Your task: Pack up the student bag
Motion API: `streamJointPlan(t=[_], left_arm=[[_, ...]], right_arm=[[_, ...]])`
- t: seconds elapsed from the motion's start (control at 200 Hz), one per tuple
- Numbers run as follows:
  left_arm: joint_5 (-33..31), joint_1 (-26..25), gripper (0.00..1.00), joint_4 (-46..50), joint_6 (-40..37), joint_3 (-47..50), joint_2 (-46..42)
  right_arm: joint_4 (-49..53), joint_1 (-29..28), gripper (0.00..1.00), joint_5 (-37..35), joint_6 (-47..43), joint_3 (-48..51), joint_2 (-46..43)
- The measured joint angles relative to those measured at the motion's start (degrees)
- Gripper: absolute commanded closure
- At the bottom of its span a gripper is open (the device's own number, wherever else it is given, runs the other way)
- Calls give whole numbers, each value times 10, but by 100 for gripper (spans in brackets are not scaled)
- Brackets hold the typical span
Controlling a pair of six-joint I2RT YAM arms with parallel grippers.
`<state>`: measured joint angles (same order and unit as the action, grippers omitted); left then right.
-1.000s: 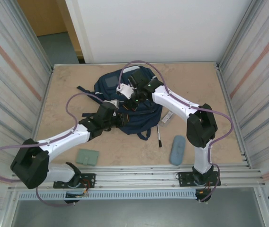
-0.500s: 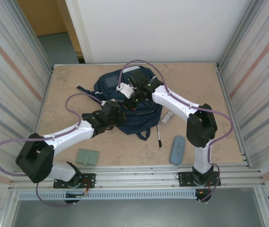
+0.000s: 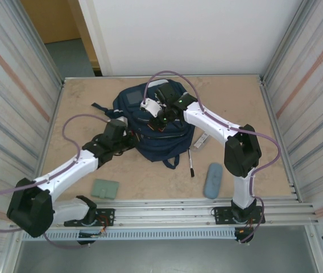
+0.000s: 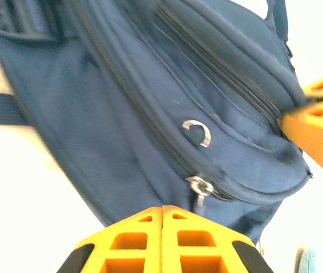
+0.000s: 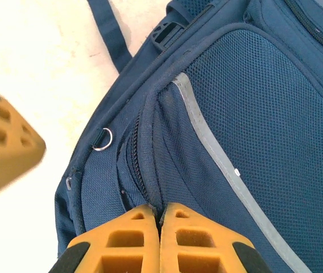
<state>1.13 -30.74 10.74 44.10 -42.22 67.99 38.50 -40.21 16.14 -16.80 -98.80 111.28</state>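
While it lies flat on the bench [image 3: 235,102]: student bag [image 3: 164,145], only the right gripper on it.
Left gripper [image 4: 162,211]: at the bag's left side, jaws pressed together, tips held off, short of the metal zip pull [image 4: 199,187]. Right gripper [image 5: 160,211]: over the bag's middle, jaws clamped on a fabric fold beside a pocket zip.

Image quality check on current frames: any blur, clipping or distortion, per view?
Top external: even light, sharp, walls splay outward as with a wide lens. Left wrist: table clipped white, student bag smeared at its left edge, right gripper's finger soft. Right wrist: bag mesh crisp, table washed out, left gripper's finger blurred.
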Motion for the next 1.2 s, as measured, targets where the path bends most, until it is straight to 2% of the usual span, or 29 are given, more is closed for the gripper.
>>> streamJointPlan(t=[0.16, 0.291, 0.371, 0.521, 0.591, 0.987, 1.198], left_arm=[[20, 44, 100, 11, -28, 3, -16], [67, 64, 76, -3, -41, 19, -13], [84, 44, 72, -10, -43, 19, -10], [72, -39, 72, -18, -30, 18, -10], [64, -61, 72, -22, -18, 18, -10], [14, -65, 73, -33, 16, -2, 63], [-29, -65, 71, -30, 19, -22, 72]], right_arm=[[10, 0, 100, 0, -3, 0, 0], [11, 0, 100, 0, -2, 0, 0], [10, 0, 100, 0, -2, 0, 0], [11, 0, 100, 0, -1, 0, 0], [10, 0, 100, 1, 0, 0, 0], [10, -5, 100, 0, 3, 0, 0], [11, -11, 100, -8, 3, 0, 0]])
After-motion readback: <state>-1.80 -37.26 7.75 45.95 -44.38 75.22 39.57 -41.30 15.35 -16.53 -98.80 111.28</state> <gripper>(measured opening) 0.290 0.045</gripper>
